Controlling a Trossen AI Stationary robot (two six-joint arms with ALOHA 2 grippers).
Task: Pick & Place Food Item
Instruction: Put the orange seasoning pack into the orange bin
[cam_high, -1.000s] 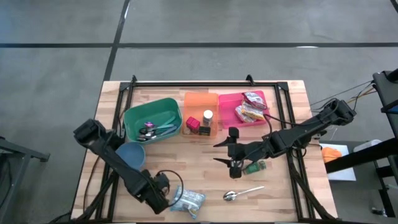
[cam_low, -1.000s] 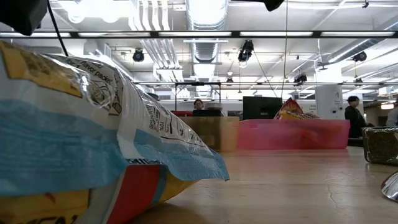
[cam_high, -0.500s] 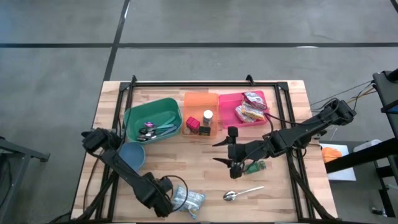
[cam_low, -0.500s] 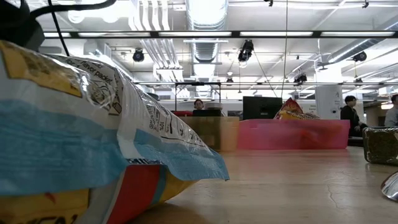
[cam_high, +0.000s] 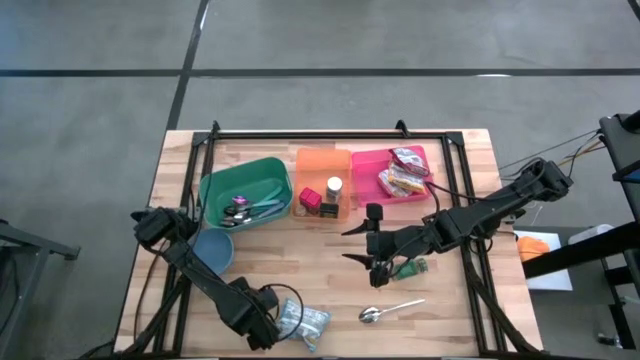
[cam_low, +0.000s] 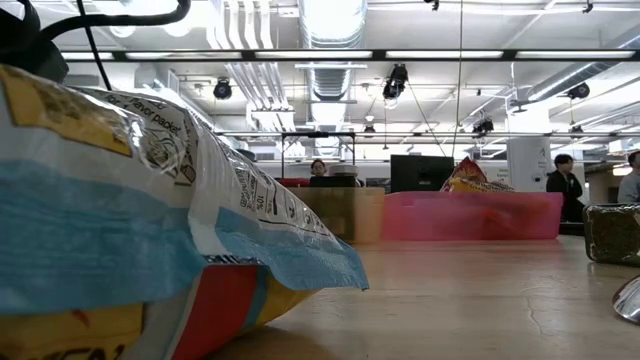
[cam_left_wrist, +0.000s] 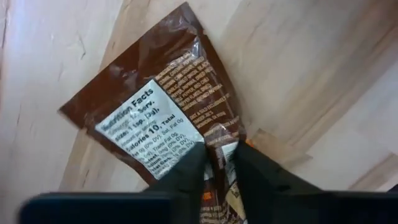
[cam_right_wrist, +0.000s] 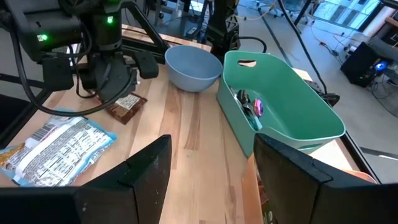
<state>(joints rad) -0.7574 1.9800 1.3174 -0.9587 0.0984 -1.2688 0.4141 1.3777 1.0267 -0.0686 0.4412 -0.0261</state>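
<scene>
Pointing straight down, the left hand (cam_left_wrist: 214, 167) pinches the brown snack packet (cam_left_wrist: 163, 113), which lies flat on the tabletop (cam_high: 450, 310) just beside the blue-and-white bag (cam_high: 305, 322). The right hand (cam_high: 372, 258) hovers mid-table, fingers spread and empty.

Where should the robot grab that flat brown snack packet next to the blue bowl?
By one edge, from straight above. The brown packet lies flat on the table, too wide to span. The left gripper already pinches that edge.
</scene>
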